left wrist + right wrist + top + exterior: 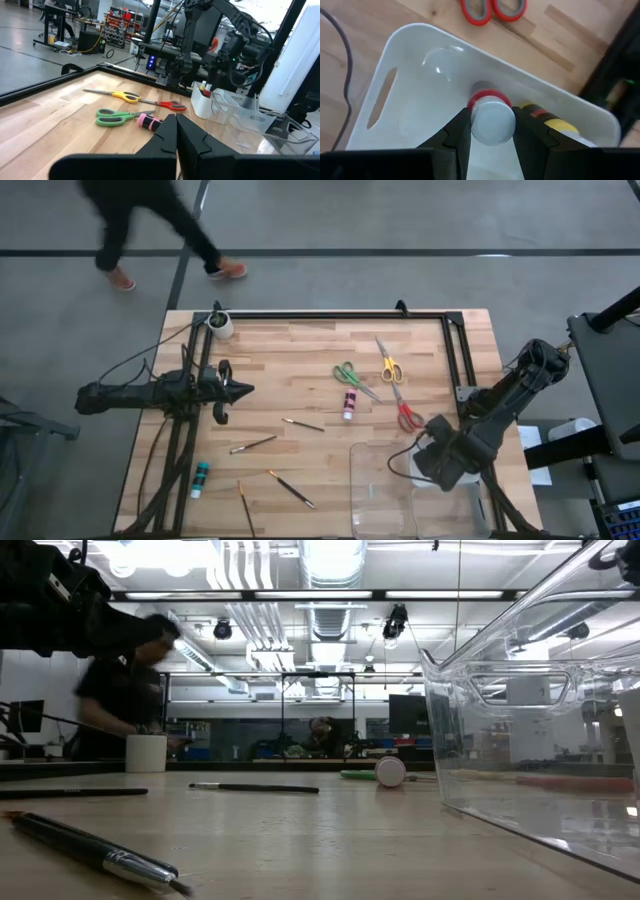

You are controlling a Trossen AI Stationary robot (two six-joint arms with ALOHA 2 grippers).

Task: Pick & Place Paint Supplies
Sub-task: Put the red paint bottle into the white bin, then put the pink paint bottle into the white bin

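Note:
My right gripper [491, 131] hangs over a white bin [415, 65] at the table's right side and is shut on a red paint bottle [490, 112] with a pale cap. A yellow bottle [547, 119] lies in that bin. My left gripper [240, 390] waits shut above the table's left part. On the wood lie green scissors [355, 377], yellow scissors [388, 365], red scissors [405, 413], a pink bottle [349, 404], a teal bottle [200, 477] and several thin brushes [252, 445]. My right gripper pinches the red bottle between its two fingers at the pale cap [492, 122] and the neck just below it. The fingers come from above, pointing down, along the bottle. The bottle stands upright inside the bin; whether its base touches the bin's floor is hidden.
A clear plastic tray [400, 490] stands at the near edge beside the white bin. A small white cup [220, 326] sits at the far left corner. A dark frame [330, 314] runs along the table's far edge. A person [150, 230] walks beyond the far edge.

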